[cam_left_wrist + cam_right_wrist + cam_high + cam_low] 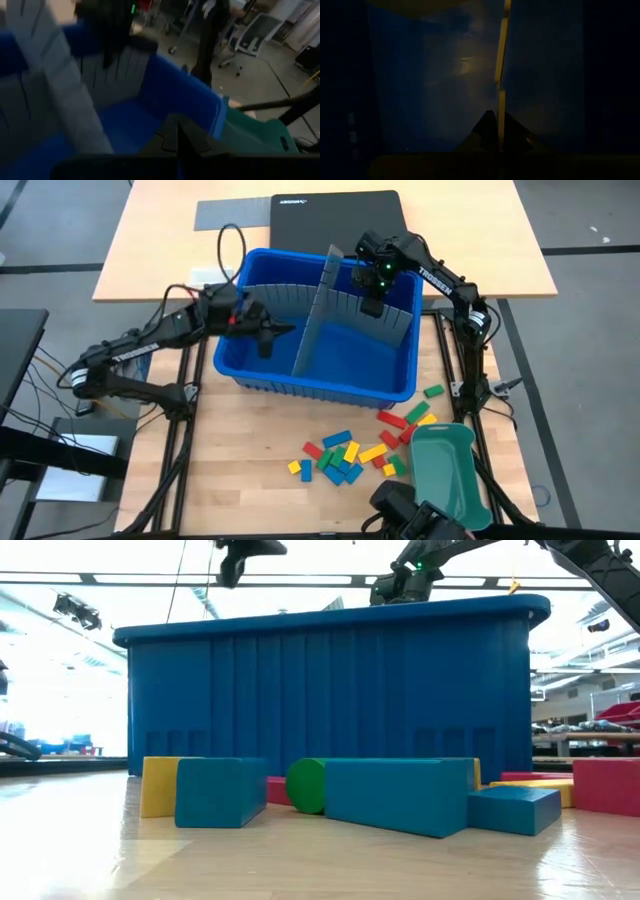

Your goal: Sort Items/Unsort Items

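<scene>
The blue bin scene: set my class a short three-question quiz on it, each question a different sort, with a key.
1. True or false: the toy blocks lie inside the blue bin.
2. What stands upright inside the bin? A) grey divider B) teal tray C) laptop
3. Fill in: the left hand hangs over the bin's ____ compartment.

Key: 1 false, they lie on the table. 2 A, the grey divider. 3 left.

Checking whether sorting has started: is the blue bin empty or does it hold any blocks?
Empty, as far as the high view shows: the blue bin has bare floor either side of its divider; the blocks lie outside on the table.
</scene>
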You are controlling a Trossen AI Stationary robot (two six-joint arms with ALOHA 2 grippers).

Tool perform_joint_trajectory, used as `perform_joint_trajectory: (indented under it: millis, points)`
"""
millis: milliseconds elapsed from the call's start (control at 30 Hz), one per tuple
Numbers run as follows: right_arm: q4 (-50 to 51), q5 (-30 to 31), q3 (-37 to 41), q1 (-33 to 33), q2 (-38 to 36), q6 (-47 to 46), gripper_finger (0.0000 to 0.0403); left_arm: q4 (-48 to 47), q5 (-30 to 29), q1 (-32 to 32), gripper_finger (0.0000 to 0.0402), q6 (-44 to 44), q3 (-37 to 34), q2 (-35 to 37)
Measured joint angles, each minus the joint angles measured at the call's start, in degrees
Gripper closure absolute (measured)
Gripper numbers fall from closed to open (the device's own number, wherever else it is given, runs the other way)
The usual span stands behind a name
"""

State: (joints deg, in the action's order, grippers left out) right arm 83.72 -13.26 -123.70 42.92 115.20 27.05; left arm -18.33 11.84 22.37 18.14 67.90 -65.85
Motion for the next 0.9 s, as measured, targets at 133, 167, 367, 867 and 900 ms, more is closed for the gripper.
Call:
perform_joint_trajectory:
  millis: [133,167,367,867,900]
  points:
    - [0.0,0.04,0.0,-0.15,0.0,0.0,0.0403,-0.89,0.02,0.0,0.0401,1.06,-5.95,2.11]
    - [-0.03,0.05,0.0,-0.15,0.0,0.0,0.0403,-0.84,0.02,0.01,0.0401,1.43,-7.09,2.15]
    - [-0.24,0.24,0.0,-0.19,-0.02,0.02,0.0402,-0.49,-0.59,0.0,0.0401,1.68,-12.23,1.87]
    - [-1.27,0.42,-0.04,-2.47,-0.26,-1.95,0.0377,6.69,-9.17,0.81,0.0401,2.97,-21.22,0.93]
    - [-1.31,0.42,-0.04,-2.57,-0.26,-2.53,0.0377,7.44,-9.31,0.81,0.0401,3.29,-21.76,0.93]
